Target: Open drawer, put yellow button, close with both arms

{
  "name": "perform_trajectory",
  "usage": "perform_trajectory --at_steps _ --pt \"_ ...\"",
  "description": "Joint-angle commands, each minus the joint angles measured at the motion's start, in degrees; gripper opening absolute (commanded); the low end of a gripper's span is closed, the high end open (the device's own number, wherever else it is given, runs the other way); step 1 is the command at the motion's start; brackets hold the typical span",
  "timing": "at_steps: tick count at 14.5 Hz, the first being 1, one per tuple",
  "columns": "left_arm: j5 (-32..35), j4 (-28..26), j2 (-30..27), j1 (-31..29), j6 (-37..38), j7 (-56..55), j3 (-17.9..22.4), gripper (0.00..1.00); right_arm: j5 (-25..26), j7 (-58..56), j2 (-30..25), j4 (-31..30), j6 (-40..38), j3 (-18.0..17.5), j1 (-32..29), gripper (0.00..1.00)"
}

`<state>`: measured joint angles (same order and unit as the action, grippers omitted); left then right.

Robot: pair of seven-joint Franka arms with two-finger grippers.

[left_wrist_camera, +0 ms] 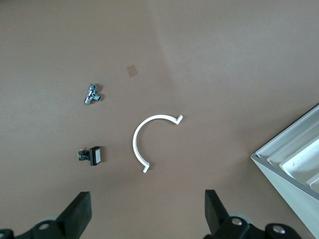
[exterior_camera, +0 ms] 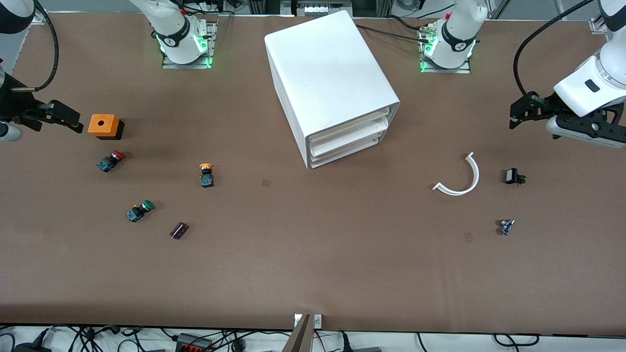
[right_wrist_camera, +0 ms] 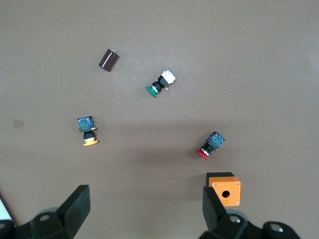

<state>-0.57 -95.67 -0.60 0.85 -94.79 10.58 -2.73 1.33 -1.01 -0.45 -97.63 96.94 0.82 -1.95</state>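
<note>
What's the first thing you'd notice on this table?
The big white cabinet with three shut drawers stands mid-table between the arms' bases. Toward the right arm's end lie a bright orange box and the red, green and yellow button. Both hands, left hand and right hand, wait open above the table's ends.

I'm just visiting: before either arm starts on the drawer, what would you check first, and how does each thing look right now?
1. Top drawer of the white cabinet shut, ready to pull: ok.
2. Yellow button in the open, apart from other parts: ok.
3. Left gripper open, empty, over the table's left-arm end: ok.
4. Right gripper open, empty, near the orange box: ok.
5. Drawer's inside free: cannot tell.
</note>
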Motion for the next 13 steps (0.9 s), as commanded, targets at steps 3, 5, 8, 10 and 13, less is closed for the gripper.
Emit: perform_trajectory --at_steps 3,5,8,10,13 --pt "1.1 1.4 0.2 0.3 1.2 0.6 0.0 1.0 0.1 -0.8 -1.2 -1.2 0.2 -0.7 -0.9 1.0" --pt "1.1 1.4 0.2 0.3 1.2 0.6 0.0 1.0 0.1 -0.8 -1.1 -1.2 0.2 -0.7 -0.9 1.0" --pt "1.0 1.4 0.2 0.3 1.2 0.4 0.0 1.0 0.1 -0.8 -1.0 -1.1 0.2 -0.7 -0.9 1.0" --pt "0.8 1.4 0.3 0.3 1.3 0.1 -0.1 1.0 0.1 -0.8 -0.8 -0.9 0.1 -0.8 -0.8 1.0" --pt "-0.6 1.5 1.6 0.3 5.5 0.9 -0.1 1.0 0.1 -0.8 -0.6 -0.9 0.1 -0.8 -0.8 1.0"
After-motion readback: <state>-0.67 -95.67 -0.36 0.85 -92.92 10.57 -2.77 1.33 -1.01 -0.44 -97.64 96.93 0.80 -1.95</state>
